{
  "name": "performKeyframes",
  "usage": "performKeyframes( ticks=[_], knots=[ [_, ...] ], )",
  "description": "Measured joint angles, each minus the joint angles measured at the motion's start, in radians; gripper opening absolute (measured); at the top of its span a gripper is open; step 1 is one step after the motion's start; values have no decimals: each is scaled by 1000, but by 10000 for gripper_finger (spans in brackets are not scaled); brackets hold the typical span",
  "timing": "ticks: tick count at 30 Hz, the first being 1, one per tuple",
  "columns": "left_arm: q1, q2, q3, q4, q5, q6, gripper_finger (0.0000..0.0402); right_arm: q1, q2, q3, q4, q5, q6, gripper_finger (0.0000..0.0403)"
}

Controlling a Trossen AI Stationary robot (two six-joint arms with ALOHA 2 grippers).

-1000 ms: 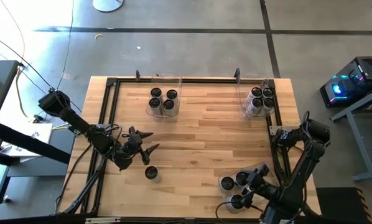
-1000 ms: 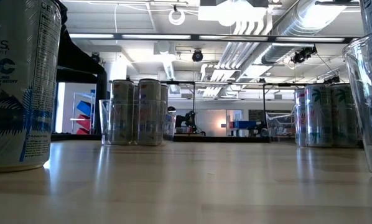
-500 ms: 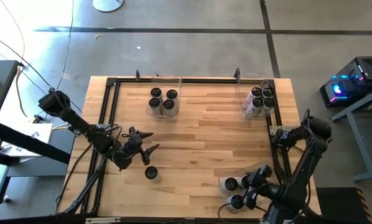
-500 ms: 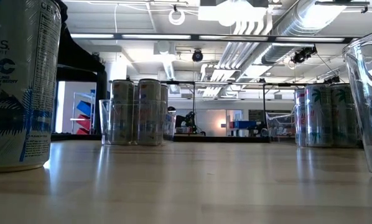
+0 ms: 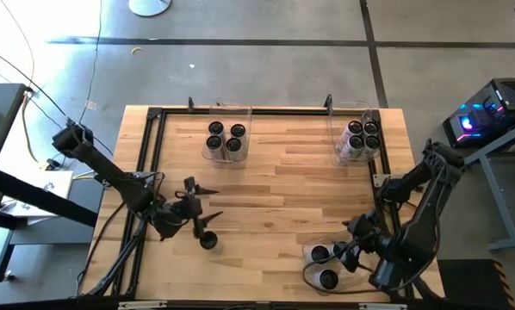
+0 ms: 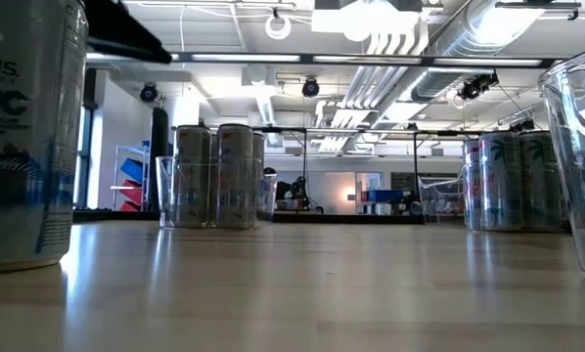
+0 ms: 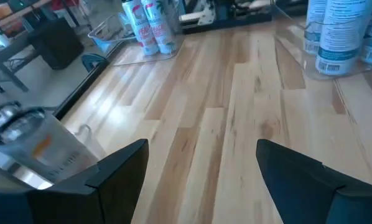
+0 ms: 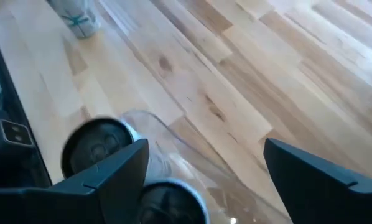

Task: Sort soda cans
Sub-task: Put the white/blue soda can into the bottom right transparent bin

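The left gripper (image 5: 199,217) hangs just above the lone soda can (image 5: 207,240) on the bare wood, its fingers spread apart and empty. The right gripper (image 5: 357,245) sits over the near clear bin (image 5: 307,274) at the table's right front, fingers likewise apart, nothing held.

The risk on the left is a glancing contact: if a finger meets the can's rim, the slim can will probably tip and roll. On the right, the fingers stand close to the bin wall and to the cans in the near bin (image 5: 327,278); a careless lift could drag the light bin or knock a can over.

The high view alone shows the full layout, including the cans in the far left bin (image 5: 226,138) and the cans in the far right bin (image 5: 362,136). The low view adds the lone can's pale blue label. The right wrist view shows dark can tops directly under its fingers.
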Motion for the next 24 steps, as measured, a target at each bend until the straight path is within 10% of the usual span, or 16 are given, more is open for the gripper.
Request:
performKeyframes(
  ticks=[11, 18, 24],
  knots=[
    [-100, -49, 326, -603, 105, -136, 291, -148, -16, 87, 322, 235, -611, 314],
    [-241, -43, 335, -814, 187, -466, 291, -340, 41, -22, 971, -153, -1324, 314],
    [-397, -37, 236, -835, 233, -804, 291, -542, 177, -69, 1328, -482, -1543, 314]
  ],
)
